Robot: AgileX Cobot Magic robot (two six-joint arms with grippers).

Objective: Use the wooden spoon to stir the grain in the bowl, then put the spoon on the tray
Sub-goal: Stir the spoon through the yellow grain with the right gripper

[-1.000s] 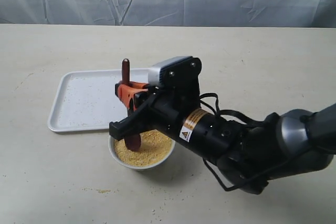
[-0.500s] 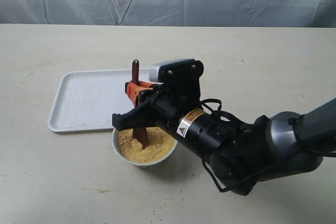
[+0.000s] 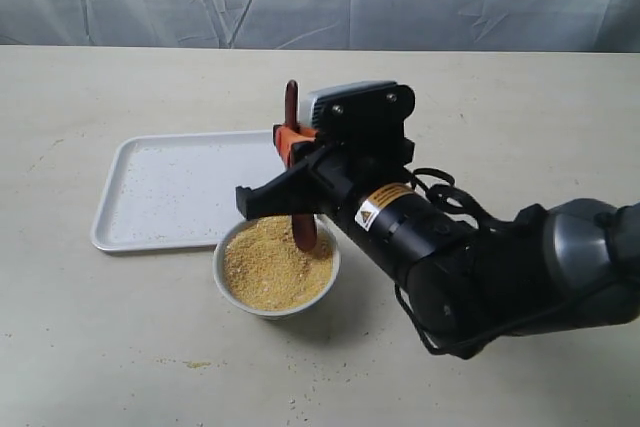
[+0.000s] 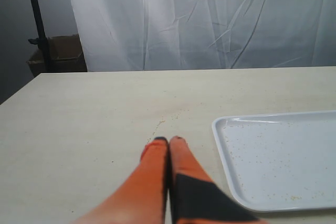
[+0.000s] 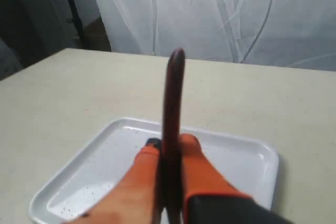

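One glossy reddish-brown wooden spoon stood upright, head in fine yellow grain; our right gripper clamped it, left gripper closed.

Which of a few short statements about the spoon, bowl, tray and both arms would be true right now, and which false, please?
1. The right fingers hold the wooden spoon upright. True.
2. The spoon lies on the tray. False: it is held, with its head down at the grain in the bowl.
3. The bowl stands inside the tray. False: it stands on the table beside the tray.
4. The left fingers are shut on nothing. True.
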